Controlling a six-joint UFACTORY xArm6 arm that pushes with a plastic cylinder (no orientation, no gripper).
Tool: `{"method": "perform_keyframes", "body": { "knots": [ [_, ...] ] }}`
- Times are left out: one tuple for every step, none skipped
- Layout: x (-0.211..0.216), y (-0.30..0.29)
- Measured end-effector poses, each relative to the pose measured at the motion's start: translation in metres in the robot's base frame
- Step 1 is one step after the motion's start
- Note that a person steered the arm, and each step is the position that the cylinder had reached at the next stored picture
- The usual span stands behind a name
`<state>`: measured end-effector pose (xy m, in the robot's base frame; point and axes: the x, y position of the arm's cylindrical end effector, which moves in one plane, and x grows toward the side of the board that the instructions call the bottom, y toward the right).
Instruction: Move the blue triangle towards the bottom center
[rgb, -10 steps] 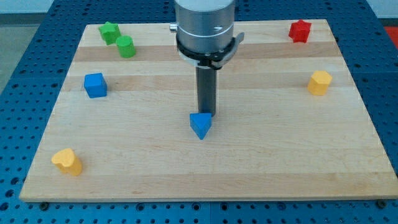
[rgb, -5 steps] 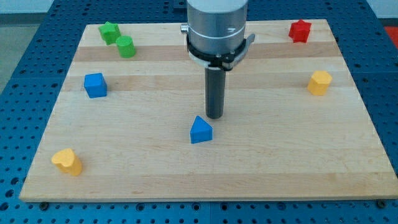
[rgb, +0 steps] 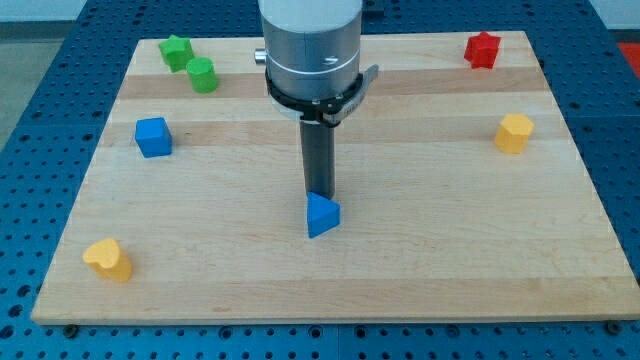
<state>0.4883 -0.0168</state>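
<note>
Now moving with my tip (rgb: 319, 193) touching the top edge of the blue triangle (rgb: 321, 216), just below centre of the tabletop (rgb: 420, 250), blue cube (rgb: 153, 137) far off at left; no fingers fitted.

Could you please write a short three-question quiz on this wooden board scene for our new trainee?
1. True or false: my tip stands just above the blue triangular block, on the side toward the view's top.
2. Which block lies nearest the wooden board's bottom-left corner?
A. the red star-shaped block
B. the yellow block at the view's left
C. the blue cube
3. Fill in: the green cylinder sits just right of and below the green ____-shaped block.

Key: 1 true; 2 B; 3 star.
</note>
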Motion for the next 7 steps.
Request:
{"method": "perform_keyframes", "body": {
  "knots": [
    [0.009,0.0],
    [0.018,0.0],
    [0.033,0.0],
    [0.043,0.0],
    [0.042,0.0],
    [0.038,-0.016],
    [0.038,-0.042]
  ]
}}
